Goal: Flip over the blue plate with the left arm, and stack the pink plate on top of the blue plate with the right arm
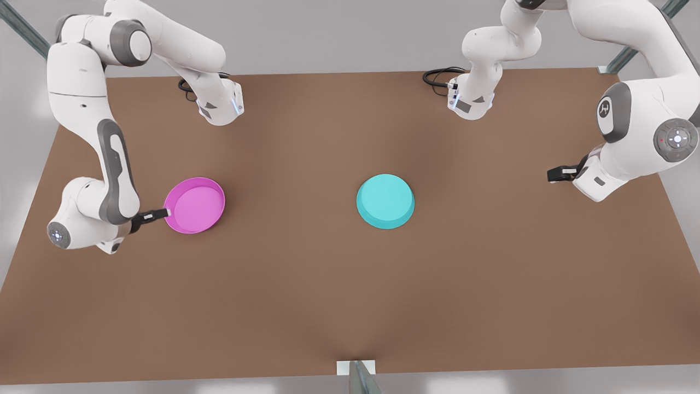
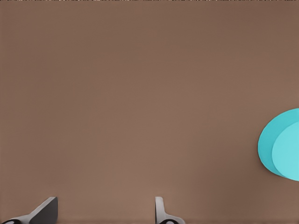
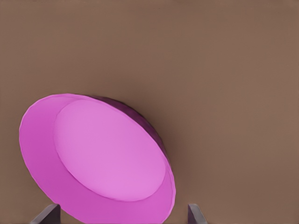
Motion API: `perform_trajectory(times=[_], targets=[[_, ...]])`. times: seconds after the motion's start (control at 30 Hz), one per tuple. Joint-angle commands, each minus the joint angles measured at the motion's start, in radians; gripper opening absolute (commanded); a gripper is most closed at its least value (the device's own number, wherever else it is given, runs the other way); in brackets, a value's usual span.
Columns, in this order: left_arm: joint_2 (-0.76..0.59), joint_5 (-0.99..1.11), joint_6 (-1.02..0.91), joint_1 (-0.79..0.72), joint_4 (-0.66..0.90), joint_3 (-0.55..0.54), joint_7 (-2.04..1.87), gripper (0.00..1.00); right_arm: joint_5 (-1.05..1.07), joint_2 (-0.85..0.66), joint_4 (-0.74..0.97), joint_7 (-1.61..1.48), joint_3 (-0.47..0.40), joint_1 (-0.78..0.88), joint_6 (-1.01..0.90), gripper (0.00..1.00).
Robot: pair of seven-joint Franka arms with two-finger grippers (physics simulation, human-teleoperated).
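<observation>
The round shallow turquoise plastic plate [image 1: 385, 200] lies upside down near the middle of the brown table [image 1: 306, 295], flat bottom up. The round magenta plastic plate [image 1: 195, 205] sits upright at the front view's left. The right gripper [image 1: 165, 212] is at its rim with jaws spread apart. The left gripper [image 1: 551, 175], also released, hovers well apart from the turquoise plate.

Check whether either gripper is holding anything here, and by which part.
Nothing is held. The right gripper sits open at the pink plate's rim, its fingers not closed on it. The left gripper is open, away from the blue plate.
</observation>
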Motion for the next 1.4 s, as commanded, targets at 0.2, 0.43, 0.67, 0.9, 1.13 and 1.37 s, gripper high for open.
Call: perform_trajectory(times=[0.2, 0.43, 0.67, 0.9, 1.13, 1.37], targets=[[0.0, -0.001, -0.002, -0.001, 0.0, 0.0, 0.0, 1.0, 0.005, 0.022, 0.0, -0.031, 0.0, -0.019, 0.016, 1.0], [0.009, 0.0, -0.009, 0.001, 0.0, 0.0, 0.012, 1.0, 0.005, 0.008, -0.071, -0.074, 0.002, -0.064, -0.004, 1.0], [0.006, 0.0, -0.023, 0.001, 0.001, 0.0, 0.011, 1.0, 0.005, 0.017, -0.069, -0.074, 0.002, -0.053, 0.042, 1.0], [0.006, 0.0, -0.023, -0.001, 0.0, 0.0, 0.011, 1.0, 0.005, 0.053, -0.078, -0.074, 0.002, -0.053, 0.081, 1.0], [0.008, 0.0, -0.025, -0.021, 0.0, 0.002, 0.011, 1.0, 0.005, 0.08, -0.081, -0.074, 0.003, -0.053, 0.105, 1.0], [0.008, 0.0, -0.025, -0.021, 0.0, 0.002, 0.012, 1.0, 0.005, 0.099, -0.083, -0.074, 0.002, -0.046, 0.11, 1.0]])
